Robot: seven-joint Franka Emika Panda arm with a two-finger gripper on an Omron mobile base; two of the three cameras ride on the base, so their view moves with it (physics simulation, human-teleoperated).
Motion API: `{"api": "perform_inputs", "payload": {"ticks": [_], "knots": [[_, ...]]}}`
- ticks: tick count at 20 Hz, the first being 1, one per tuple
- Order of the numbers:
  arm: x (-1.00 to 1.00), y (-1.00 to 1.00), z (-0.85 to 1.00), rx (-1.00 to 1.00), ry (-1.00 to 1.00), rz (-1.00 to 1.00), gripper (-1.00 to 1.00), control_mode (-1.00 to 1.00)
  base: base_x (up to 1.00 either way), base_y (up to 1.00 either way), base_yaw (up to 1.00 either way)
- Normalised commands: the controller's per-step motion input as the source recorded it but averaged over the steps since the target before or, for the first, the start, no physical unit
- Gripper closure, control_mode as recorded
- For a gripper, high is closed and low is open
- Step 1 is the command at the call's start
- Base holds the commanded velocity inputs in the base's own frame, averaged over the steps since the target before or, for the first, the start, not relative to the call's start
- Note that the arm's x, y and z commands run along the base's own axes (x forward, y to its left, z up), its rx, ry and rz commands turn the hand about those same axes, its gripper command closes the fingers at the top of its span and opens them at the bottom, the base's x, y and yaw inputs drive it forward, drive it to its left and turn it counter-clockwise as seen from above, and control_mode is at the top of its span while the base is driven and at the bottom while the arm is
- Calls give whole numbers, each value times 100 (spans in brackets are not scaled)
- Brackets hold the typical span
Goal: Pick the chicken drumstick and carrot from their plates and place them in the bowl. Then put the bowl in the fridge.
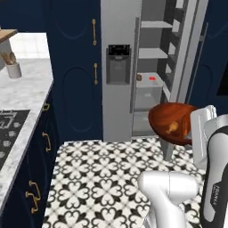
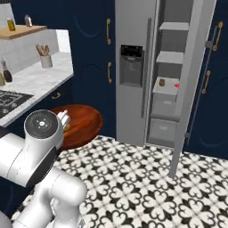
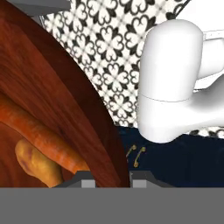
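Observation:
My gripper (image 3: 113,183) is shut on the rim of the brown wooden bowl (image 3: 52,87) and holds it tilted above the floor. Inside the bowl lie the orange carrot (image 3: 39,131) and the yellow-brown chicken drumstick (image 3: 37,164). In the left base view the bowl (image 1: 171,118) hangs in front of the fridge (image 1: 118,67), whose right side stands open with small items on one shelf. The right base view shows the bowl (image 2: 84,122) behind my arm, left of the fridge (image 2: 133,67). The plates are out of view.
The open fridge door (image 2: 191,80) juts out on the right, over the patterned floor (image 2: 142,178). A marble counter (image 1: 22,89) with a stove (image 1: 9,129) and a utensil pot (image 1: 13,69) runs along the left. Small items (image 2: 162,82) sit on a lower fridge shelf.

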Motion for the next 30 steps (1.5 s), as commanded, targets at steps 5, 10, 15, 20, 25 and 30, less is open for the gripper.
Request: {"api": "perform_inputs", "payload": {"ticks": [5, 10, 15, 20, 25, 30], "knots": [[0, 0, 0, 0, 0, 0, 100, 100, 100, 38, -47], [0, 0, 0, 0, 0, 0, 100, 100, 100, 18, -43], [0, 0, 0, 0, 0, 0, 100, 100, 100, 29, -39], [0, 0, 0, 0, 0, 0, 100, 100, 100, 59, -34], [0, 0, 0, 0, 0, 0, 100, 100, 100, 25, -30], [0, 0, 0, 0, 0, 0, 100, 100, 98, 15, -22]]}}
